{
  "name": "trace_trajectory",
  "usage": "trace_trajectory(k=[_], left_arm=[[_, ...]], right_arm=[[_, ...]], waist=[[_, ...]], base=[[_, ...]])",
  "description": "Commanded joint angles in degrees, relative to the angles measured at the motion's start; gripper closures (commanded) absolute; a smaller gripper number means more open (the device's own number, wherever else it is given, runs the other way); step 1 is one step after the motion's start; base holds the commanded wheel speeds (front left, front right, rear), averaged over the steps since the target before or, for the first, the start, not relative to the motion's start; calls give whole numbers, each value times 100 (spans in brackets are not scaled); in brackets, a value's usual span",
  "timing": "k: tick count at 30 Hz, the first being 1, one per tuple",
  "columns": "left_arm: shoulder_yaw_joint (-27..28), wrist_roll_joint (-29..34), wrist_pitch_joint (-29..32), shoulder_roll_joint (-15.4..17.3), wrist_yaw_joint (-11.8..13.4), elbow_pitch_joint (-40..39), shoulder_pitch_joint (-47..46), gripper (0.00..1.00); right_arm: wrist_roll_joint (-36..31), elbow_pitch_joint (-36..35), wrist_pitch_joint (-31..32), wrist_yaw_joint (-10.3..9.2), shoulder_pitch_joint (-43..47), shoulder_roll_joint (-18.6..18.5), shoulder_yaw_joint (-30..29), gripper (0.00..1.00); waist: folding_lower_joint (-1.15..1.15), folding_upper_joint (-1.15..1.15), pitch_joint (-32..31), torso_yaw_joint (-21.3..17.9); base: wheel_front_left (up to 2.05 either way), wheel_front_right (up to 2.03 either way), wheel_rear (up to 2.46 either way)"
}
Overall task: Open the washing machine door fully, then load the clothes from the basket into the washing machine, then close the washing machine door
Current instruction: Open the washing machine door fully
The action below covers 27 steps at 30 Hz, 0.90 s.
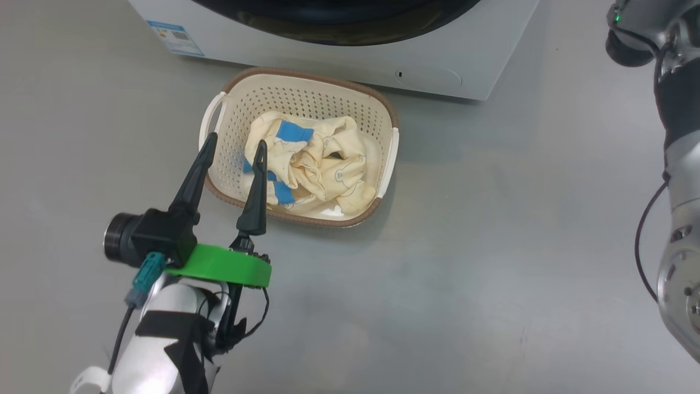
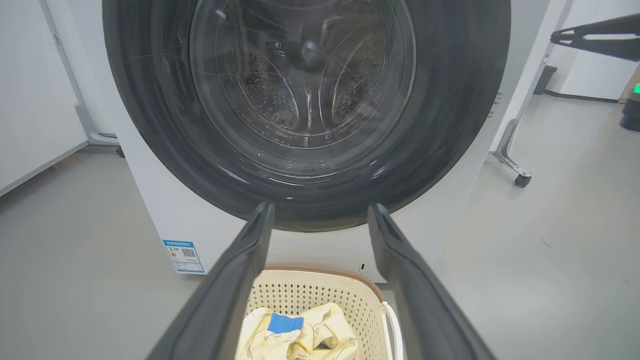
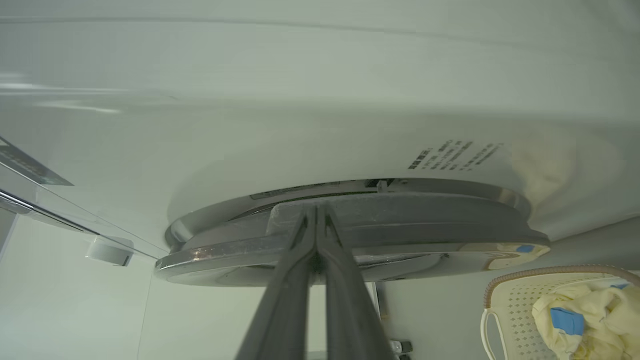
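Observation:
The washing machine stands at the top of the head view, its black-rimmed glass door facing the left wrist camera. The cream basket sits on the floor before it, holding the pale yellow clothes with blue patches. My left gripper hangs open over the basket's left side, empty, fingers pointing at the machine. In the right wrist view my right gripper is shut, its tips against the edge of the door, seen edge-on. Whether the door is ajar I cannot tell.
A blue sticker marks the machine's lower left corner. A metal frame leg on a castor stands right of the machine. My right arm runs along the right edge of the head view. Grey floor surrounds the basket.

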Motion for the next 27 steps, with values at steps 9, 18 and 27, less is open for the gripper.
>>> trace_trajectory(k=[9,18,27], left_arm=[[63,60,-63,42,-23,-203,-276,0],[-146,50,-63,16,-32,-213,-361,0],[-251,7,-63,4,-35,-247,-393,0]], right_arm=[[93,360,-59,10,-1041,52,931,100],[13,1009,-276,10,-1664,52,1205,100],[-144,1467,-189,10,-2000,52,1346,100]], waist=[[0,0,209,196],[0,0,384,334],[0,0,493,398]], base=[[0,0,0],[0,0,0],[0,0,0]])
